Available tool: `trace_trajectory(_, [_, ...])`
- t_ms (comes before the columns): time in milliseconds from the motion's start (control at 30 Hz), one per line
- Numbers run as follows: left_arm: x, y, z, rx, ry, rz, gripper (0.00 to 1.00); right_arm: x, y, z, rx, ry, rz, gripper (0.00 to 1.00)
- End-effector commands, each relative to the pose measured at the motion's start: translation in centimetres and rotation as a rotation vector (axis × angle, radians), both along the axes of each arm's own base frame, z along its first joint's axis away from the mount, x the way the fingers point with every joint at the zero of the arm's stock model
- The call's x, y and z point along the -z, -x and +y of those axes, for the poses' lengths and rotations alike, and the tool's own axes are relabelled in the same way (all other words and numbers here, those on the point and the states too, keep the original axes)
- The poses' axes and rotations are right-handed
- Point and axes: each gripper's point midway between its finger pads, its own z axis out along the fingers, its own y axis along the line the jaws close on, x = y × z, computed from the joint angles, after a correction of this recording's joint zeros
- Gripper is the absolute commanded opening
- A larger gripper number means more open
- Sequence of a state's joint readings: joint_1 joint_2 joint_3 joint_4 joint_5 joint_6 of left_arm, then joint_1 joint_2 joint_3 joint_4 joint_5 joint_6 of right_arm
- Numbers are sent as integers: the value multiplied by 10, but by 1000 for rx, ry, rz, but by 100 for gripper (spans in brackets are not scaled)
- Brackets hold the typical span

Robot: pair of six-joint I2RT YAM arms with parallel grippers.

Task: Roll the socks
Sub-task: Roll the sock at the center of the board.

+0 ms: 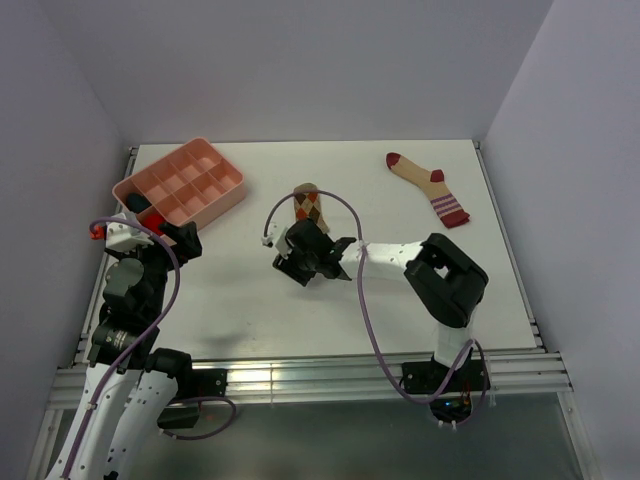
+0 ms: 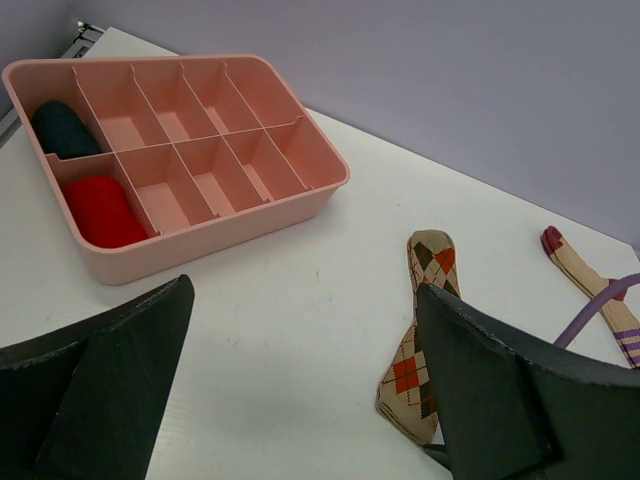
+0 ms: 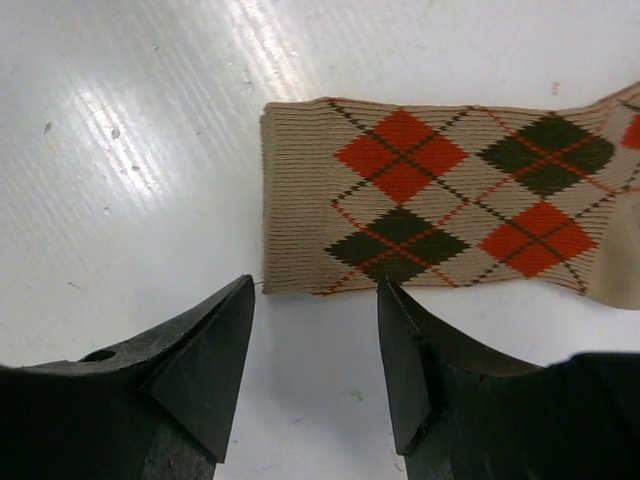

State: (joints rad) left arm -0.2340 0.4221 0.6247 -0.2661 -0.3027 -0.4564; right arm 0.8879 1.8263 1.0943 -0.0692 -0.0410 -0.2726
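Note:
The argyle sock [image 1: 308, 205] lies flat mid-table, cuff toward me; it also shows in the left wrist view [image 2: 425, 330] and the right wrist view [image 3: 440, 200]. The tan sock with red toe and striped cuff [image 1: 430, 185] lies flat at the back right, partly seen in the left wrist view [image 2: 590, 280]. My right gripper [image 1: 298, 243] is open and empty, low over the table, its tips [image 3: 315, 288] just short of the argyle cuff. My left gripper [image 1: 175, 235] is open and empty [image 2: 305, 290] near the tray.
A pink divided tray [image 1: 228, 196] stands at the back left, also in the left wrist view [image 2: 200, 240]. It holds a dark bundle [image 2: 62, 128] and a red bundle [image 2: 100, 210] in its left compartments. Walls enclose the table on three sides.

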Motion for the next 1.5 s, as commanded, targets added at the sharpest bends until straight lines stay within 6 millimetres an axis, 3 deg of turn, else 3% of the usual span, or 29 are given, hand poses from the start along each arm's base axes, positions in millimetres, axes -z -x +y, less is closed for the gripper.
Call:
trace_trajectory(0, [-8,0,-1,11,-9,-40,100,-10,-2,19,-33,-30,-39,59])
trace_trajectory(167, [-9,0,-1,13,-8,-43,99,-8,5,24,-47,-33,-38,59])
trace_trajectory(367, [-8,0,-1,13,-7,-40,99,7,3,20,-33,-3,-34,59])
trace_trajectory(767, [-9,0,0,10,-10,-42,99,42,1,-1,38,91,-24,55])
trace_trajectory(967, [-10,0,-1,13,-9,-44,100,53,5,-16,81,135,-11,43])
trace_trajectory(1233, [-10,-1,-4,31,-13,-50,100,53,11,-10,59,93,58,2])
trace_trajectory(1467, [-8,-5,-20,123,-46,-53,100,21,7,3,6,-56,228,0])
